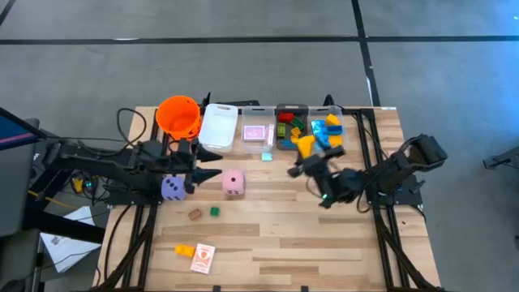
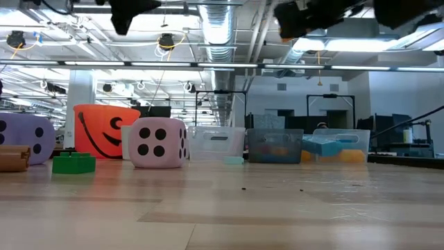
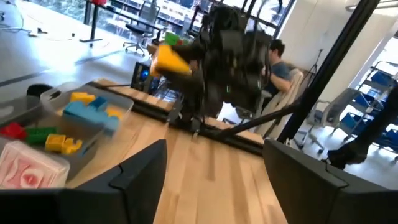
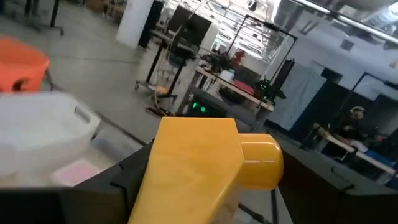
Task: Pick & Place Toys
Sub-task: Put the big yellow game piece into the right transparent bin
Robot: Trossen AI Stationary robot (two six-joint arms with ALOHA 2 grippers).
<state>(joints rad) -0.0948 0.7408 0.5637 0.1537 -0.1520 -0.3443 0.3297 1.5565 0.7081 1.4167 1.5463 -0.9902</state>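
Note:
My right gripper [image 1: 308, 156] is shut on a yellow brick [image 4: 193, 168] and holds it in the air just in front of the bins at the table's far edge. My left gripper [image 1: 209, 168] stands open with nothing between its fingers [image 3: 149, 177], level above the table between a purple die [image 1: 173, 187] and a pink die [image 1: 233, 182]. Both dice rest flat on the wood. Nearer the front lie a brown piece [image 1: 195, 214], a green brick [image 1: 215, 211], an orange-yellow brick [image 1: 185, 251] and a card [image 1: 203, 257]. My right gripper pinches the yellow brick by its two opposite sides [image 4: 155, 180] between its two fingers. The fingers lie about level. The brick juts out ahead of them, a round stud [image 4: 261, 163] on one side, lifted clear of the table.
Along the far edge stand an orange bucket [image 1: 178, 116], a white bin [image 1: 218, 126], a clear bin with pink cards [image 1: 257, 130] and two bins of coloured bricks [image 1: 292, 128] [image 1: 327, 130]. A small teal piece [image 1: 267, 156] lies before them. People sit in the room beyond.

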